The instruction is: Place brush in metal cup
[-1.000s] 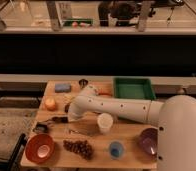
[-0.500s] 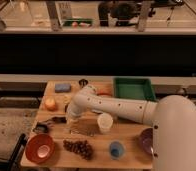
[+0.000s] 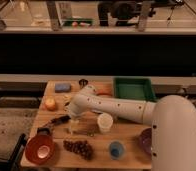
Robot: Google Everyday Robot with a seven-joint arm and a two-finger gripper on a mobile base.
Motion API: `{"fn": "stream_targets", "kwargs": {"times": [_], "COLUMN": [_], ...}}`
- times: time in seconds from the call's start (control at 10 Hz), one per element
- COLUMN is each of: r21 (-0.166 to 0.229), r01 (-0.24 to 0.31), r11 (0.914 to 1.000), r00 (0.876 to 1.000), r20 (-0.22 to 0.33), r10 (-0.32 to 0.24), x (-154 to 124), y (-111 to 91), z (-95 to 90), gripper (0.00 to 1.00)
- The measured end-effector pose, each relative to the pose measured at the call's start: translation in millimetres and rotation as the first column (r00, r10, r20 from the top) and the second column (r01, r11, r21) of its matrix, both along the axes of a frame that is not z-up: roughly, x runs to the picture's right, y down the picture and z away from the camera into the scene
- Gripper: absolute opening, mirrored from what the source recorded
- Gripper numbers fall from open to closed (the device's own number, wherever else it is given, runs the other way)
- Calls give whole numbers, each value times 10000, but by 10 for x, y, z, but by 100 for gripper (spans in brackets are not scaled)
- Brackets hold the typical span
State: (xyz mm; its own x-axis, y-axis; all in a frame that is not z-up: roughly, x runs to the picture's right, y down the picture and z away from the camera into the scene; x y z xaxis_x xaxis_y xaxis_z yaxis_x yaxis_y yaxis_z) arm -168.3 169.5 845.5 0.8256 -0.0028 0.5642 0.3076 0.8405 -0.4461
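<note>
The brush (image 3: pixel 59 120) lies on the wooden table (image 3: pixel 56 160) at the left, its dark handle pointing up and to the right. My gripper (image 3: pixel 73 125) hangs down from the white arm (image 3: pixel 116 107), just right of the brush's handle end and close to the table. The metal cup (image 3: pixel 83 82) stands upright at the table's back edge, well behind the gripper.
A white cup (image 3: pixel 105 122) stands right of the gripper, with a thin silvery utensil (image 3: pixel 84 132) in front of it. Also here: black block (image 3: pixel 43 131), orange bowl (image 3: pixel 39 148), grapes (image 3: pixel 79 147), blue cup (image 3: pixel 116 148), purple bowl (image 3: pixel 145 140), green tray (image 3: pixel 134 89), blue sponge (image 3: pixel 62 87), orange (image 3: pixel 50 103).
The arm has hardly moved and the gripper has opened wide near the brush. The objects on the table have not moved.
</note>
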Motion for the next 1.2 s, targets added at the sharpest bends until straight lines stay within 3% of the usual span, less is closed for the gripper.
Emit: {"fn": "stream_targets", "kwargs": {"times": [0.3, 0.7, 1.0, 1.2], "r21": [161, 123, -58, -176], "r01": [1, -199, -391, -457], "r11": [9999, 9997, 9992, 9988], "r00": [9999, 9994, 9984, 9978], "r20": [104, 282, 404, 477], "r10": [-2, 196, 393, 465], "x": [-2, -1, 13, 18], "y": [-63, -139, -120, -98], "z": [-41, 63, 164, 216], "gripper": [80, 80, 66, 64]}}
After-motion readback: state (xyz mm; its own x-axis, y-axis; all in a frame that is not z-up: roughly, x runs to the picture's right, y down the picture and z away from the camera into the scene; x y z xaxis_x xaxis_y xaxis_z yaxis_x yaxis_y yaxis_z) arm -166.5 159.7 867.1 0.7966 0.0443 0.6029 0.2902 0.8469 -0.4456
